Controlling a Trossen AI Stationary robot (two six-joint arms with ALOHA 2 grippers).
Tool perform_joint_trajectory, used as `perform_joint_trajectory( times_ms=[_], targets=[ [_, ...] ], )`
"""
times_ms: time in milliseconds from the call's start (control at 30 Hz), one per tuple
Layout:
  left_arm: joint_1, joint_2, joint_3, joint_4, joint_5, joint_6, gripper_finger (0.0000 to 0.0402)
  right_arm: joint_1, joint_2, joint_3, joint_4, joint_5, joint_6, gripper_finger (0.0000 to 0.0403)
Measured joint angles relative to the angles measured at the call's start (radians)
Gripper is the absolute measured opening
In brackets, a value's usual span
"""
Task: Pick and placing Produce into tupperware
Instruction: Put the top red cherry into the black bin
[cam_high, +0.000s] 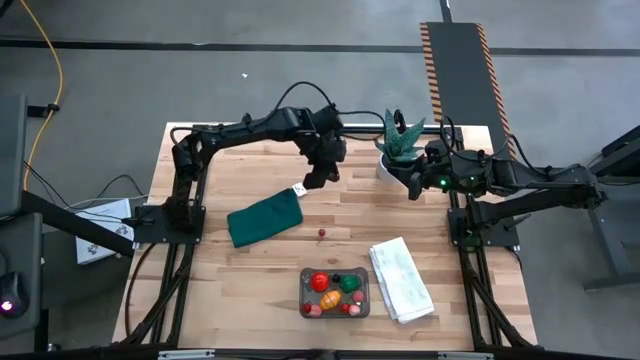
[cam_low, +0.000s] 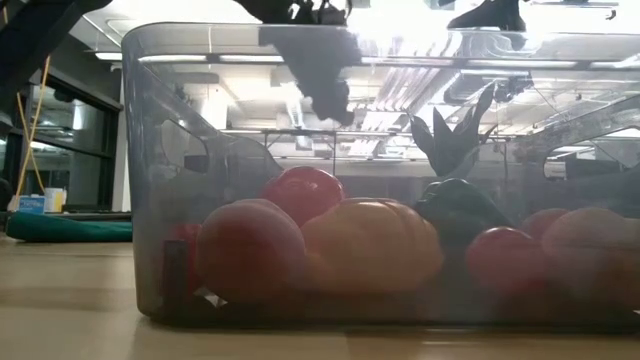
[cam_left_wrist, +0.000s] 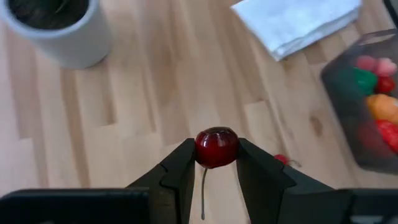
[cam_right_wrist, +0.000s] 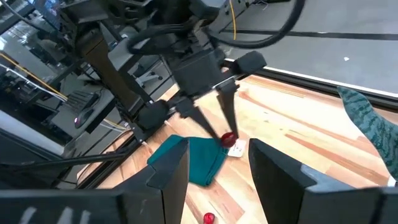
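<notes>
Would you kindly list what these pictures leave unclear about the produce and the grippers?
- Low view: produce in the tupperware blurs behind its cloudy wall; types unclear.
- High view: cherry held by the left gripper is hidden under the arm.
- High view: right gripper too small and dark to tell.
- Left wrist view: tupperware cut by the edge.

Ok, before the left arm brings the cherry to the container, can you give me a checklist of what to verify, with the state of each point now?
1. Grip: the left gripper is shut on the dark red cherry, stem hanging down: ok.
2. Height: cherry is held above the table, over the edge of the green cloth: ok.
3. Container position: sits near the front edge, beside the white towel: ok.
4. Room inside: already holds several produce pieces; free space cannot tell.
5. Right gripper: open, waiting by the potted plant, away from the path: ok.
6. Loose red piece on the table, not placed: not ok.
</notes>
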Motion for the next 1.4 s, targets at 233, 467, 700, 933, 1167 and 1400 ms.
perform_joint_trajectory(
  times_ms=[233,467,700,933,1167,1400],
  targets=[
    [-0.096,-0.001,0.048,-0.066,0.0,-0.001,0.0101,0.0,-0.012,0.0,-0.001,-0.027,-0.01,0.0156],
    [-0.215,-0.001,0.084,-0.137,-0.001,-0.064,0.0101,0.0,-0.044,0.0,-0.01,-0.053,-0.036,0.0156],
    [-0.339,-0.001,0.089,-0.169,-0.001,-0.136,0.0101,0.001,-0.104,0.0,-0.055,-0.079,-0.043,0.0156],
    [-0.44,-0.001,0.089,-0.158,-0.007,-0.194,0.0101,0.001,-0.184,0.0,-0.045,-0.23,-0.032,0.0156],
    [-0.504,0.0,0.089,-0.122,-0.058,-0.349,0.0101,0.001,-0.249,0.0,-0.094,-0.262,-0.054,0.0156],
    [-0.572,0.0,0.089,-0.045,-0.121,-0.561,0.0101,0.001,-0.269,0.0,-0.142,-0.307,-0.095,0.0156]
  ],
)
